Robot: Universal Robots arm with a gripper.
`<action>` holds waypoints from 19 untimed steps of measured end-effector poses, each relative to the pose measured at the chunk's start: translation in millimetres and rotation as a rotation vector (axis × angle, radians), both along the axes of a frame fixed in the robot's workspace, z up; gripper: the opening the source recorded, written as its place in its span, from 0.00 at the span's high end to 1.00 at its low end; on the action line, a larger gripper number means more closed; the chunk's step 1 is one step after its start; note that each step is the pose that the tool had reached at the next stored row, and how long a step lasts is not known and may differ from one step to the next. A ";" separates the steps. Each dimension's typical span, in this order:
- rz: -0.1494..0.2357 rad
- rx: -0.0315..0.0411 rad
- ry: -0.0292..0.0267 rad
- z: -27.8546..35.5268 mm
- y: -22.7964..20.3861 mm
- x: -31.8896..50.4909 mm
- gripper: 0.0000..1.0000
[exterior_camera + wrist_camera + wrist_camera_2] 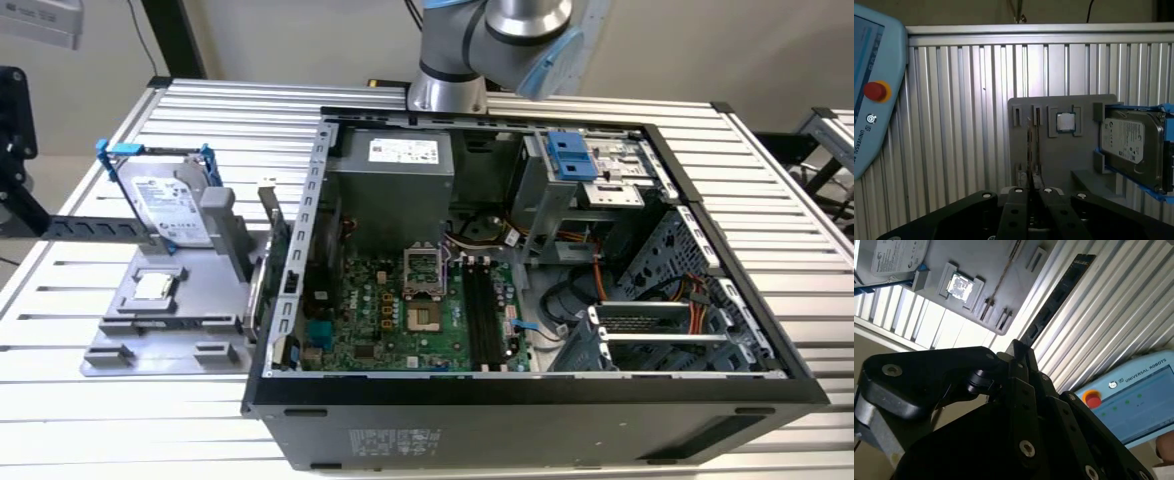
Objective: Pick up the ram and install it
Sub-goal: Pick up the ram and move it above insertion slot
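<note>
Clenching the ram (1056, 297), the pincer (1029, 186) hangs above the grey holder (1054, 165); the stick reaches straight out from it. Its long axis crosses the holder's slotted end.

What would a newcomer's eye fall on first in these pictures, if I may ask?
The open computer case on the slatted table dominates the exterior view, its green motherboard exposed. In the second wrist view the black fingers pinch the ram, a long dark stick. To the exterior view's left, a grey tray carries a blue-framed hard drive.
</note>
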State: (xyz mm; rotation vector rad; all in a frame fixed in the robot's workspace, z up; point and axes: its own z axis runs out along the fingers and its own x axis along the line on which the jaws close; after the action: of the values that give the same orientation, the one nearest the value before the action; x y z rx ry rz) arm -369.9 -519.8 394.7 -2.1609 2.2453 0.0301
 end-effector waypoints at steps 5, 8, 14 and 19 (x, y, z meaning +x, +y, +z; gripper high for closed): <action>0.000 -0.0001 0.0001 0.1 0.0 3.3 1.00; 0.000 0.0000 0.0000 0.0 0.0 9.0 1.00; 0.000 0.0000 0.0000 0.0 0.0 23.5 1.00; 0.000 -0.0001 0.0000 0.1 0.0 34.8 1.00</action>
State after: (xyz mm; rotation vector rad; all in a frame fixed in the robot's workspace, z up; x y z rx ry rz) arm -335.0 -519.9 394.8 -2.1609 2.2453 0.0300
